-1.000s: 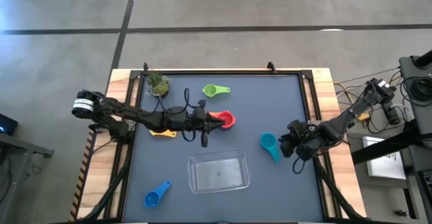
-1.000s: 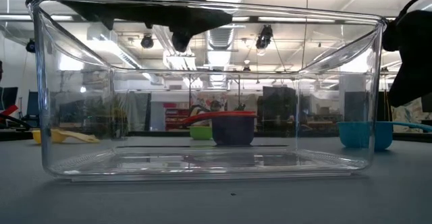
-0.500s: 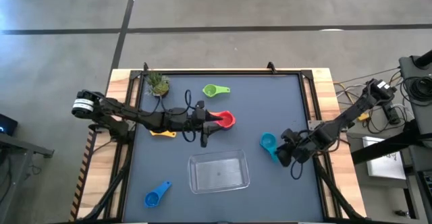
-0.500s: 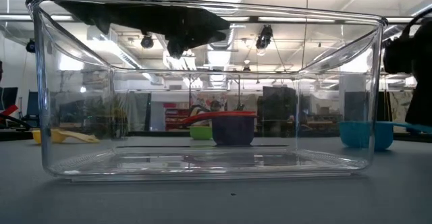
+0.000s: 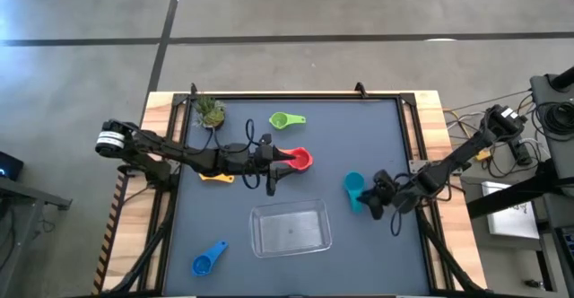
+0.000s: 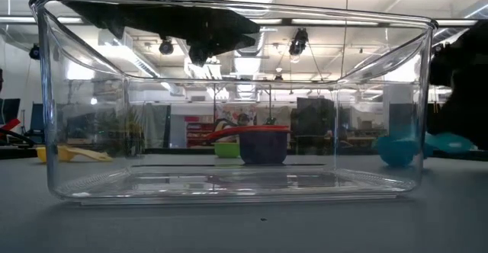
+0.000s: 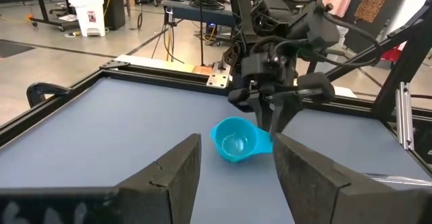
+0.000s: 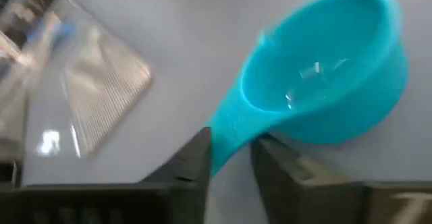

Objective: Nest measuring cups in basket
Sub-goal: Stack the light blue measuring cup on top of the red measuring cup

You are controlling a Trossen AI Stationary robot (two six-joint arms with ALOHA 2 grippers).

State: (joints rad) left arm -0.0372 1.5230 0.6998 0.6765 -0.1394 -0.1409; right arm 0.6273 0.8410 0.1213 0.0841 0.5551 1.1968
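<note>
The right claw (image 8: 229,158) is clenched on the flat handle of the teal cup (image 5: 353,187) — the wrist view shows the handle pinched between its two dark fingers (image 8: 192,163), and the bowl tilts up off the desk (image 5: 377,127). This cup sits just to the right of the clear basket (image 5: 290,228), level with its far edge, and the two stay apart.

The left claw (image 7: 233,163) hangs released, its fingers spread with nothing between them, above the red cup (image 5: 301,160), which stands beyond the basket's far wall. In the low view the red cup (image 6: 259,142) shows through the clear walls, nested inside a dark cup.

Farther beyond the basket lies the green cup (image 5: 284,120), and off to its left stands a small potted plant (image 5: 211,112) near the desk's far left corner. The yellow cup (image 5: 215,178) lies under the left arm, to the upper left of the basket. The blue cup (image 5: 207,259) rests well to the basket's left, near the desk's near edge — the basket itself holds no cups.
</note>
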